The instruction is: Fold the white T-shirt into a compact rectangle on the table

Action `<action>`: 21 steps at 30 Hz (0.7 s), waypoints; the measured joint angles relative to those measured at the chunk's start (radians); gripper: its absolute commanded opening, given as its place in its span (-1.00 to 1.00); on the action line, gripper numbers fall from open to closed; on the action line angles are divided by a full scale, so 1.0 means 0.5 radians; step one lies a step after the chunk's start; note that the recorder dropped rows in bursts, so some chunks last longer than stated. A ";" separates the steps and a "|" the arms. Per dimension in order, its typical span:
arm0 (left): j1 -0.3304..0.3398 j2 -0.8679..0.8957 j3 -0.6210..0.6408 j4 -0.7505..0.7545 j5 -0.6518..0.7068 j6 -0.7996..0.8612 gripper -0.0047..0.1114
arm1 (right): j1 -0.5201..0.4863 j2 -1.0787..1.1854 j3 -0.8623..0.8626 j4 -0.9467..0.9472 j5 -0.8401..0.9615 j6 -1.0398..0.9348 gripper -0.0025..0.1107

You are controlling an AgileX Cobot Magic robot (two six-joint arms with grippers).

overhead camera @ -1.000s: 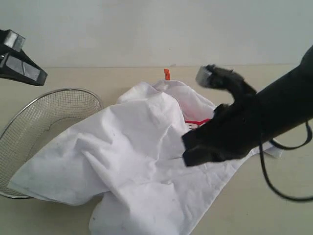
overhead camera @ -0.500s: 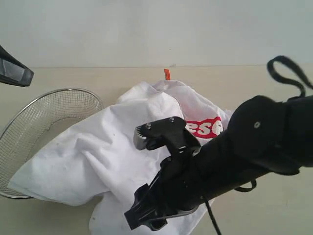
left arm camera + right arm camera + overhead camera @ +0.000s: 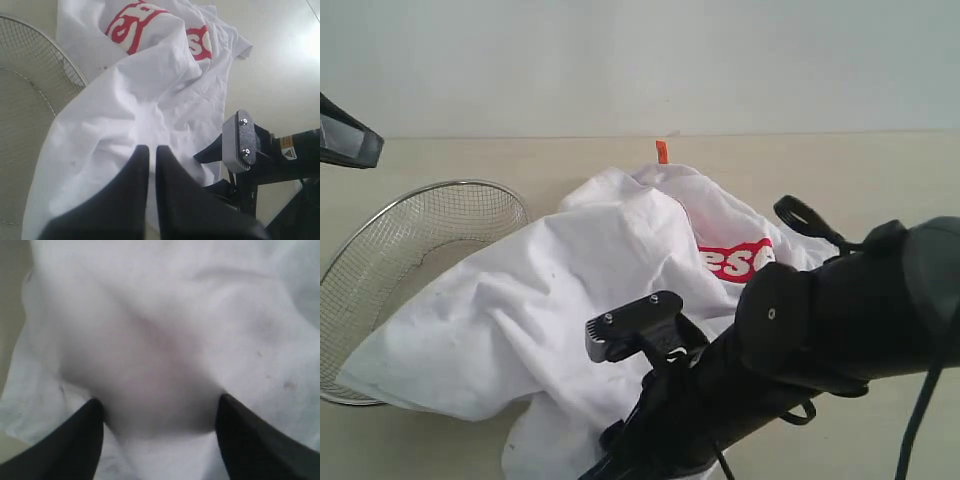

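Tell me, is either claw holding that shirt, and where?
Nothing is held. The right gripper stands open over a bulge of the white shirt, not pinching it; the left gripper is shut and empty, clear of the cloth.

The white T-shirt (image 3: 570, 290) lies crumpled and unfolded on the beige table (image 3: 860, 170), bunched in loose, rumpled folds. Part of its red band (image 3: 738, 262) with white lettering shows, and the orange collar tag (image 3: 662, 152) sticks up at its far edge.
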State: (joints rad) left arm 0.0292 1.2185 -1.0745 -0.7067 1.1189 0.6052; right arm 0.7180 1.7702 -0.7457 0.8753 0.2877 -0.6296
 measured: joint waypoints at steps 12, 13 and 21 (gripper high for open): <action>0.000 0.000 0.000 0.000 -0.017 0.000 -0.84 | -0.114 0.031 -0.006 -0.363 0.386 0.286 -0.96; 0.000 0.000 0.000 0.000 -0.017 0.000 -0.84 | -0.154 0.026 -0.006 -0.384 0.442 0.295 -0.96; 0.000 0.000 0.000 0.000 -0.017 -0.004 -0.84 | -0.488 -0.081 -0.003 -0.610 0.704 0.348 -0.96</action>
State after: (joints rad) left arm 0.0292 1.2185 -1.0745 -0.7067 1.1103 0.6034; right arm 0.4740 1.7295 -0.7470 0.5705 0.6396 -0.4557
